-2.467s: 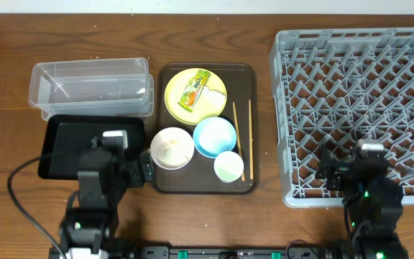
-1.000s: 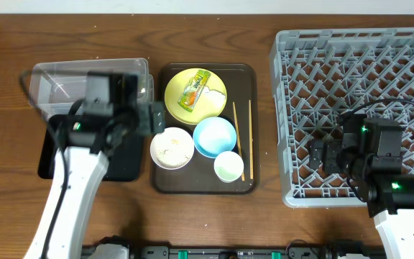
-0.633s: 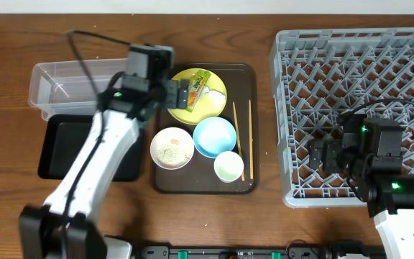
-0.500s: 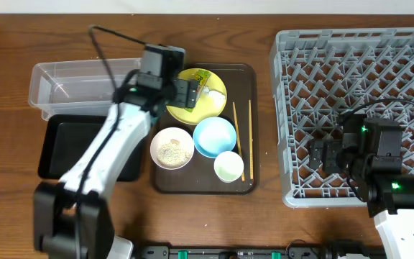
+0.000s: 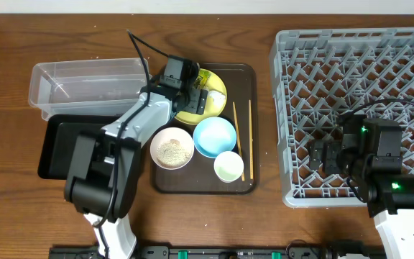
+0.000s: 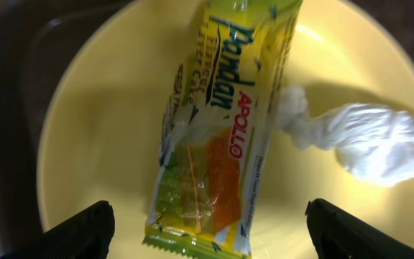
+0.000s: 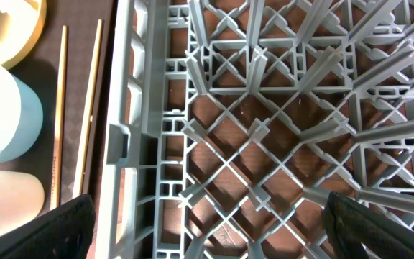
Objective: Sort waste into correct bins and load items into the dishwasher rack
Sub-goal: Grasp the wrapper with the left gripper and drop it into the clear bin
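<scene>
My left gripper (image 5: 190, 95) hangs open low over the yellow plate (image 5: 220, 81). In the left wrist view the green-and-yellow wrapper (image 6: 221, 137) lies on the plate (image 6: 92, 144), its lower end between my open fingertips (image 6: 85, 230), untouched. The white crumpled scrap (image 6: 369, 140) lies beside it. The white bowl (image 5: 172, 148) holds rice grains. The blue bowl (image 5: 214, 137), pale cup (image 5: 228, 166) and two chopsticks (image 5: 234, 140) sit on the brown tray. My right gripper (image 5: 317, 155) is open and empty above the grey rack (image 5: 365, 79), at its left wall (image 7: 131, 129).
The clear tub (image 5: 88, 86) stands at the back left with the black tray (image 5: 60, 147) in front of it. The brown serving tray (image 5: 246, 183) lies between them and the rack. The chopsticks (image 7: 60, 115) and blue bowl (image 7: 6, 115) also show in the right wrist view.
My left arm has swung from over the black tray, past the clear tub, to the yellow plate and come down over the wrapper. My right arm turned earlier and has since stayed still.
</scene>
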Robot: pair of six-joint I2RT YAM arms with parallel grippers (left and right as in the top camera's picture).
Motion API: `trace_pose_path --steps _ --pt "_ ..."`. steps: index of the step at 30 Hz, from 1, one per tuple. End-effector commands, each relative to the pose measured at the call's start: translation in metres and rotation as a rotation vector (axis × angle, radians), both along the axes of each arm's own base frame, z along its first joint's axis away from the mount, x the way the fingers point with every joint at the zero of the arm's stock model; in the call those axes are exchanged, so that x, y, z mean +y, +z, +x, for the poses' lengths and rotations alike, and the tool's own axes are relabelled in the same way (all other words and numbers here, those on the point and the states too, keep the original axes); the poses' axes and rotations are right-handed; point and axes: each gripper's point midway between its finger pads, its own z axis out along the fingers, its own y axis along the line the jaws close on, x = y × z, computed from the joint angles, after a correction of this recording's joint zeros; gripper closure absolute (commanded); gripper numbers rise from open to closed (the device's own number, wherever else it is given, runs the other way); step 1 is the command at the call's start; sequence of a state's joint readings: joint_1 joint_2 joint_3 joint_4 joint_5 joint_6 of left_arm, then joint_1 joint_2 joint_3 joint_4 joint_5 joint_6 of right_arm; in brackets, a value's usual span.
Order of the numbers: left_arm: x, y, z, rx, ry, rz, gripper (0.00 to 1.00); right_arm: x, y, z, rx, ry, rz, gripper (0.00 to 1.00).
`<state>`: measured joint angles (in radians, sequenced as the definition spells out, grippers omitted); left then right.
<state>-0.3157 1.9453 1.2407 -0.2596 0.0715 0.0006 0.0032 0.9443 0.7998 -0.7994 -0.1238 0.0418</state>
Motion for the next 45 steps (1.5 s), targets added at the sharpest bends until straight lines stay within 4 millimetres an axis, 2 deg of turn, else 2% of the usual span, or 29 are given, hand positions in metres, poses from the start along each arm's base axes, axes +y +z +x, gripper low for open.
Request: trace_pose_path --steps 1,5,8,13,15,18,22,28,29,32,36,39,45 --pt "-0.001 -0.01 0.004 0.008 0.004 0.01 0.13 0.004 0.009 0.002 -0.02 0.007 0.013 0.01" --pt "0.0 -0.026 0.002 0.036 0.003 0.019 0.16 0.004 0.009 0.002 -0.019 0.007 0.013 0.01" --pt "-0.002 -0.032 -0.001 0.05 -0.002 0.023 0.24 0.004 0.009 0.002 -0.019 0.007 0.013 0.01" --pt "-0.004 -0.032 -0.002 0.053 -0.008 0.025 0.46 0.004 0.009 0.002 -0.019 0.007 0.013 0.01" --pt "-0.003 -0.033 -0.005 0.066 -0.008 0.029 0.58 0.004 0.009 0.002 -0.019 0.008 0.013 0.01" --pt "-0.002 -0.03 -0.008 0.074 -0.008 0.032 0.66 0.004 0.009 0.002 -0.018 0.007 0.013 0.01" --pt "0.0 -0.011 -0.006 0.044 -0.002 0.023 0.8 0.004 0.009 0.001 -0.015 0.007 0.013 0.01" --pt "0.013 0.051 0.0 -0.066 0.031 -0.01 0.81 0.004 0.008 0.001 -0.012 0.007 0.013 0.01" --pt "0.018 0.065 0.001 -0.093 0.042 -0.017 0.85 0.004 0.008 0.001 -0.012 0.007 0.013 0.01" --pt "0.036 0.1 0.004 -0.163 0.081 -0.036 0.85 0.004 0.008 0.001 -0.012 0.007 0.013 0.01" --pt "0.072 0.131 0.009 -0.234 0.16 -0.048 0.85 0.004 0.008 0.001 -0.012 0.007 0.013 0.01" --pt "0.101 0.133 0.012 -0.238 0.227 -0.042 0.85 0.004 0.008 0.001 -0.012 0.007 0.013 0.01" --pt "0.153 0.112 0.014 -0.183 0.389 -0.056 0.85 0.004 0.008 0.001 -0.012 0.007 0.013 0.01"
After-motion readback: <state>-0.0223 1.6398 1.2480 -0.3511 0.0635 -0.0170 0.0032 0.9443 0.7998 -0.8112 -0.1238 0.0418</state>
